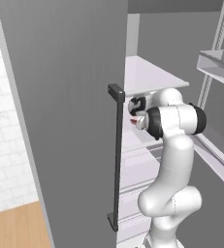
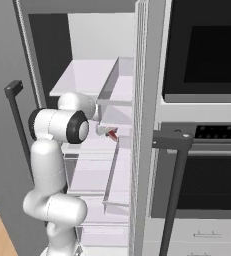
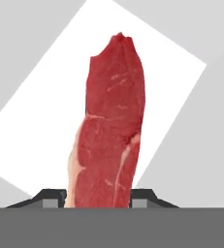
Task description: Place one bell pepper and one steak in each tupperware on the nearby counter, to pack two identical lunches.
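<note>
Reaching deep into the open fridge (image 1: 60, 121), I have my arm (image 1: 174, 160) bent over its pale shelves (image 2: 87, 75), between the big flat grey door with its long dark bar handle (image 1: 116, 155) on my left and the black-glass oven (image 2: 207, 50) beside the cabinet on my right. Everything around me is hard, smooth and square-edged: matte grey panels and glossy white shelf plates.

My gripper (image 3: 98, 198) is down at the middle shelf, and the steak (image 3: 108, 131) sits right between my two dark fingertips (image 3: 50, 197), which stand open on either side of its near end. I judge this not yet a grasp on the meat, with the fingers still open around the slab. From the base cameras I only catch a small red sliver (image 2: 112, 133) past my wrist, but the steak is still resting on the shelf.

The steak is a long, tapering slab, deep red with thin white marbling and a pale fat strip along one edge. I expect it to be soft, floppy and a bit slick, light enough, but likely to droop from the far end if I hold it near one tip. A firm, steady pinch across its thickness suits it best.
</note>
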Motion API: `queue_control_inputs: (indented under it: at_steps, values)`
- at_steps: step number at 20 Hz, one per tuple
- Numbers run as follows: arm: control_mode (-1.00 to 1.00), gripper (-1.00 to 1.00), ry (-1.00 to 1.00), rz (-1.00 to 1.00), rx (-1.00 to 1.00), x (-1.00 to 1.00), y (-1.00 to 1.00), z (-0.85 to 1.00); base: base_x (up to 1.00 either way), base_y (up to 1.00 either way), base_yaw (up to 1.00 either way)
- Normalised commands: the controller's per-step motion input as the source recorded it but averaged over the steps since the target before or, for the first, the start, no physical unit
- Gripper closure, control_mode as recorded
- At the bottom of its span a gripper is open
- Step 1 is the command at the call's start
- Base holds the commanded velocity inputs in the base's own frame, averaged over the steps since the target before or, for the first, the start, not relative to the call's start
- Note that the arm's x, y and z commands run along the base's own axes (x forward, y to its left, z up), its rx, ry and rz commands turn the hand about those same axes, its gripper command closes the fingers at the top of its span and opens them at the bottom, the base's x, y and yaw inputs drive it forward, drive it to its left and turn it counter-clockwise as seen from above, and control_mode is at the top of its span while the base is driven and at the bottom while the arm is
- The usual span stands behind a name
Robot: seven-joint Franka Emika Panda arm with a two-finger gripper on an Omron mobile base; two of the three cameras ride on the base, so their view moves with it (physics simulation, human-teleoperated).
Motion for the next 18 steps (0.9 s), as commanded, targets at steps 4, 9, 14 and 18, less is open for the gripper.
queue_control_inputs:
  at_steps: [4,9,14,18]
  values:
    - [-1.0,1.0,0.0,0.01,-0.12,-0.39,0.03,-1.0,0.0,0.0,0.0]
    - [-1.0,1.0,0.0,0.01,-0.09,-0.64,0.0,-1.0,0.0,0.0,0.0]
    - [-1.0,1.0,0.0,0.02,-0.17,-0.66,0.0,-1.0,0.0,0.0,0.0]
    - [-1.0,1.0,0.0,0.07,-0.15,-0.62,-0.02,-0.98,0.0,0.0,0.0]
